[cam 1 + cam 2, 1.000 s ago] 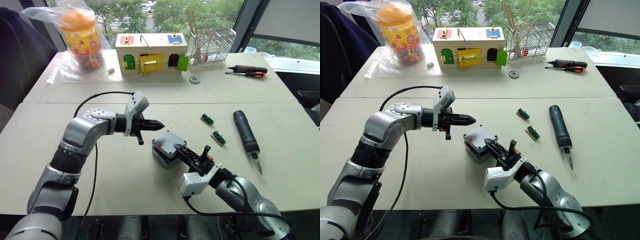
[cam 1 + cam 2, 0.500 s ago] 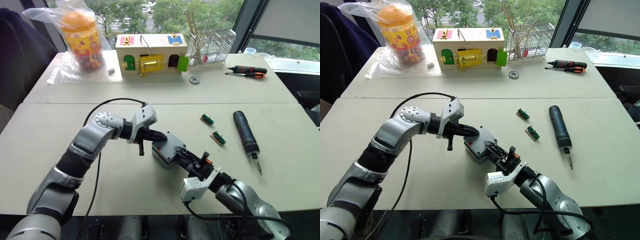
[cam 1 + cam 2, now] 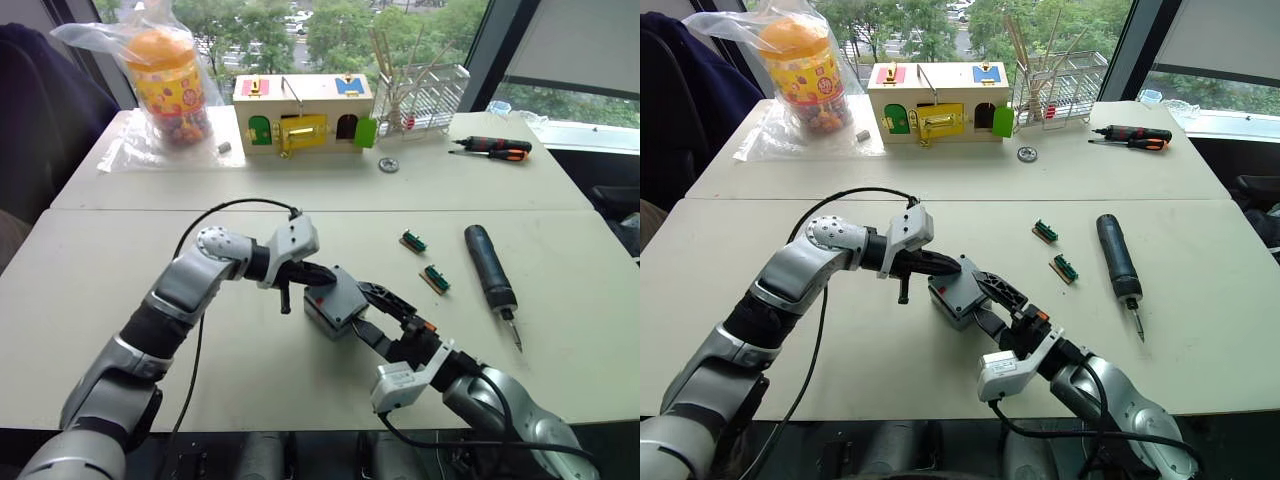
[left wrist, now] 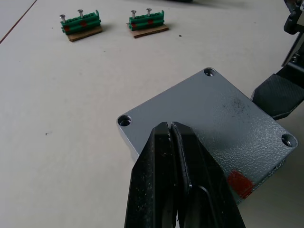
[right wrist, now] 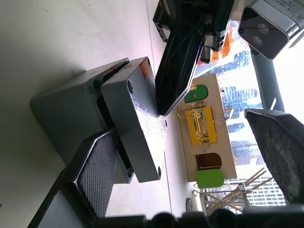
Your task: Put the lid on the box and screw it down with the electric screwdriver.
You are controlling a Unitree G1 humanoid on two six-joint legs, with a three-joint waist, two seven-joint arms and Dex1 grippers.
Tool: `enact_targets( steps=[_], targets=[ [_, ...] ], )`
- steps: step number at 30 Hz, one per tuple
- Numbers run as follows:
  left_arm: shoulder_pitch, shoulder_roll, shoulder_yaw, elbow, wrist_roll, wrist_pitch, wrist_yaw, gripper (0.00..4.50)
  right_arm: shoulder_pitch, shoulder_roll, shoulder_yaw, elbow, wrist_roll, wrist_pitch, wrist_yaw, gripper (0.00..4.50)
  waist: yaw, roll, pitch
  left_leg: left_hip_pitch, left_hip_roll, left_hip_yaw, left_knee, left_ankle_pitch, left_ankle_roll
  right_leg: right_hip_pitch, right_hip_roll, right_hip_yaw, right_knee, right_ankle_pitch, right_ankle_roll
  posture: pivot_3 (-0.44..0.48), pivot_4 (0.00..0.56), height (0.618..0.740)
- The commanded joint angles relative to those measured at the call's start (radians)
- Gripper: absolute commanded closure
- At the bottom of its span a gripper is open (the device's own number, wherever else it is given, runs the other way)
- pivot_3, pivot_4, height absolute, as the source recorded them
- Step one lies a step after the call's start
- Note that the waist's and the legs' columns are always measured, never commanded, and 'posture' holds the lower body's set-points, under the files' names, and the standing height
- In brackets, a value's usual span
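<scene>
The grey box (image 3: 328, 314) stands mid-table with the lid (image 3: 341, 289) lying on it, sitting a little skewed in the right wrist view (image 5: 140, 124). A red mark (image 4: 240, 184) shows on the lid near its edge. My left gripper (image 3: 325, 275) is shut, and its tips (image 4: 170, 125) rest on the lid's left part. My right gripper (image 3: 365, 308) is open at the box's near right corner, one finger (image 3: 385, 294) to its right and the other in front. The electric screwdriver (image 3: 490, 268) lies on the table to the right.
Two green terminal blocks (image 3: 415, 239) (image 3: 437, 277) lie between the box and the driver. Along the far edge stand a bagged jar (image 3: 170, 80), a wooden box with coloured doors (image 3: 300, 112), a wire rack (image 3: 420, 90), a metal disc (image 3: 389, 165) and hand screwdrivers (image 3: 490, 148).
My right gripper has opened and let go of the lid and box. My left gripper moved right and down until its shut tips reached the lid.
</scene>
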Motion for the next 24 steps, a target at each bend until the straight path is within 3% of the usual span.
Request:
enact_targets(
  steps=[1,7,11,15,22,24],
  targets=[
    [0.037,0.000,-0.048,0.013,0.039,0.000,-0.007,4.50,0.015,0.001,-0.017,-0.045,0.021,-0.025,-0.007,0.01,0.000,0.000,0.000,0.000,0.000,0.000,0.000,0.000,0.000,0.000,0.000,0.000,0.000,0.000,0.000,0.000,0.150,0.711],
    [0.051,-0.008,-0.037,0.009,0.037,-0.038,-0.015,4.50,0.063,0.008,-0.043,-0.068,0.050,-0.044,-0.017,0.01,0.000,0.000,0.000,0.000,0.000,-0.002,0.000,0.000,0.000,0.000,0.000,0.000,0.000,0.000,0.000,0.000,0.150,0.711],
    [0.058,-0.004,-0.009,-0.016,0.012,-0.043,-0.024,4.50,0.078,0.044,-0.103,-0.071,0.185,0.001,0.003,0.01,-0.001,0.000,0.000,0.000,0.000,-0.002,0.000,0.000,0.000,0.000,0.000,0.000,0.000,0.000,0.000,0.000,0.150,0.711],
    [0.051,-0.008,0.035,-0.033,-0.019,-0.035,-0.023,4.50,0.073,0.087,-0.151,-0.067,0.294,0.048,0.030,1.06,-0.001,0.000,0.000,0.000,0.000,-0.002,0.000,0.000,0.000,0.000,0.000,0.000,0.000,0.000,0.000,0.000,0.150,0.711],
    [0.005,-0.022,0.170,-0.090,-0.174,0.072,-0.032,4.50,0.070,0.092,-0.176,-0.054,0.348,0.055,0.050,4.15,-0.001,0.000,0.000,-0.003,0.000,-0.002,0.000,0.000,0.000,-0.003,0.000,0.000,0.000,0.000,0.000,0.000,0.150,0.711],
    [-0.009,-0.029,0.201,-0.098,-0.213,0.105,-0.028,4.50,0.069,0.096,-0.183,-0.051,0.366,0.062,0.056,4.41,0.000,0.000,0.000,-0.003,0.000,-0.002,0.000,0.000,0.000,-0.003,0.000,0.000,0.000,0.000,0.000,0.000,0.150,0.711]
  ],
)
